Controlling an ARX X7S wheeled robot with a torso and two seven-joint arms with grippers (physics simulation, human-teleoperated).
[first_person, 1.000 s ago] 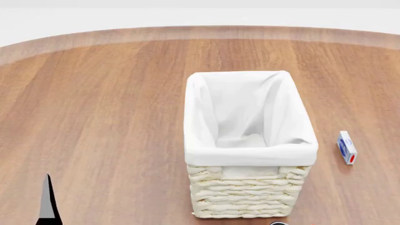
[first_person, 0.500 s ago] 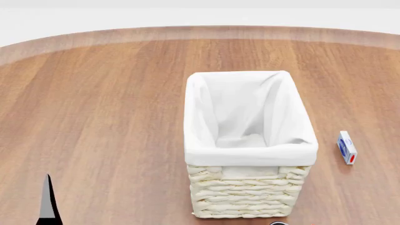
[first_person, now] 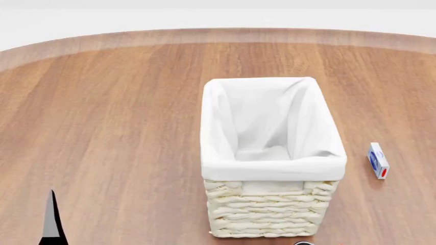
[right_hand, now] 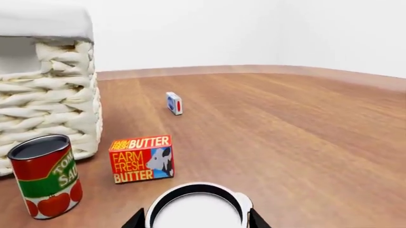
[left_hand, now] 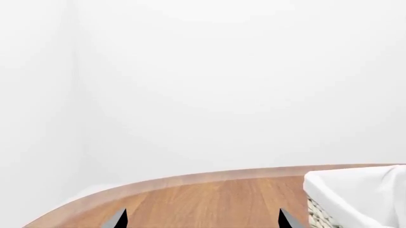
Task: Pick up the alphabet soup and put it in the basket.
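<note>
The alphabet soup (right_hand: 198,209) shows only in the right wrist view, as a round white top with a dark rim; its label is hidden. My right gripper (right_hand: 197,221) is shut on it, one dark fingertip touching each side of the rim. The basket (first_person: 272,169), cream wicker with a white liner, stands mid-table; its woven wall (right_hand: 51,109) is beyond the can and to one side. My left gripper (left_hand: 201,221) is open over bare wood, with nothing between its fingers, and the basket's corner (left_hand: 355,187) is off to one side. One left fingertip (first_person: 51,219) shows in the head view.
A red-and-green tomato can (right_hand: 45,175) stands against the basket's wall. A red Farm Fresh Butter box (right_hand: 142,158) lies close beyond the soup can. A small blue-and-white box (right_hand: 174,103) (first_person: 378,161) lies farther off, right of the basket. The round table's edge (first_person: 218,35) curves at the back.
</note>
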